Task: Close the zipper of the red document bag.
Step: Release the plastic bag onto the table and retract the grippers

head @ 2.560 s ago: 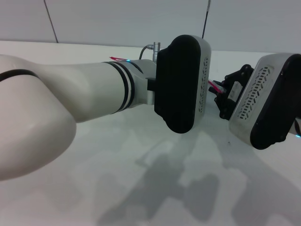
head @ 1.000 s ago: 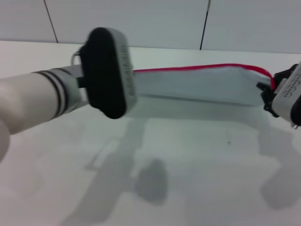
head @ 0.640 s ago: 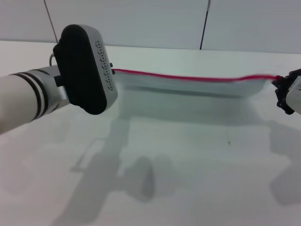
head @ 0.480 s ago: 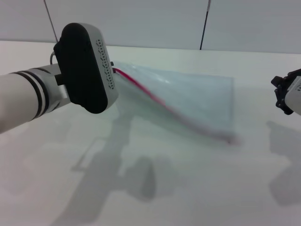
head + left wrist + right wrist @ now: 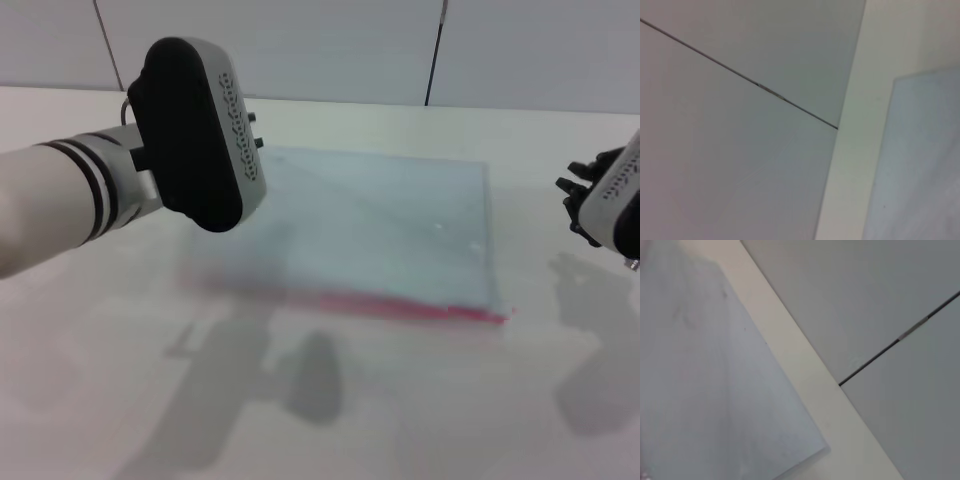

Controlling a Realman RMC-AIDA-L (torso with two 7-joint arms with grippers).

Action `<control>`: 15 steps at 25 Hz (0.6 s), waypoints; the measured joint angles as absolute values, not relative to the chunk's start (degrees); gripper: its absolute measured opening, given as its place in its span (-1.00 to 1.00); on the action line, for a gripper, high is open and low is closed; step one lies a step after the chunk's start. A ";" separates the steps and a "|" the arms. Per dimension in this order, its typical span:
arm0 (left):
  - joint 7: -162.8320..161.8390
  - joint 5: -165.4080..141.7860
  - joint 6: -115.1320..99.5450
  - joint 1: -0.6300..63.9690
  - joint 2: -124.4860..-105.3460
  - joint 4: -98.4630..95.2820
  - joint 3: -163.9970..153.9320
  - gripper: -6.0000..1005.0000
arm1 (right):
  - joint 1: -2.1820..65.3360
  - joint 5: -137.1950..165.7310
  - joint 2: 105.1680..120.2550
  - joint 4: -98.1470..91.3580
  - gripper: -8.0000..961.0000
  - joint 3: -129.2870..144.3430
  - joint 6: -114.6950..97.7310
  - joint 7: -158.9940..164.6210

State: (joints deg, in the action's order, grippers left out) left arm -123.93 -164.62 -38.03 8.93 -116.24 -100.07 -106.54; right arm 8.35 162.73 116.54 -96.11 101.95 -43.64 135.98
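The red document bag lay flat mid-table, its zipper along the near edge. I judged it light, floppy and slippery, best pinched at the zipper ends. I couldn't tell either gripper's jaw state.

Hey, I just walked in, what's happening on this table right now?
A two-armed robot is working on a red document bag, which lies flat on the white table, its red zipper along the near edge. Neither gripper holds it: the left gripper hovers over its left end, the right gripper is off to its right.
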 joint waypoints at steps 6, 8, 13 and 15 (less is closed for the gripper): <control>-129.31 -164.14 -30.63 8.30 -116.37 -99.25 -106.50 -0.43 | 8.66 164.32 116.54 -94.46 -0.45 103.19 -39.20 140.93; -134.76 -163.69 -24.77 7.11 -116.36 -99.07 -106.06 -0.36 | 8.44 164.10 116.54 -93.90 -0.26 103.82 -36.06 142.83; -144.09 -158.84 -7.04 4.08 -116.33 -94.92 -106.67 -0.17 | 5.94 163.97 116.54 -92.26 -0.09 107.25 -22.10 148.30; -146.04 -155.28 -0.53 3.14 -116.32 -92.66 -107.80 0.05 | 4.77 163.08 116.54 -90.90 -0.03 108.60 -15.24 150.57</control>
State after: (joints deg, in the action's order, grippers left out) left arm -146.04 -155.28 -0.53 3.14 -116.32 -92.66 -107.80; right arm 4.76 163.08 116.54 -90.90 108.60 -15.24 150.57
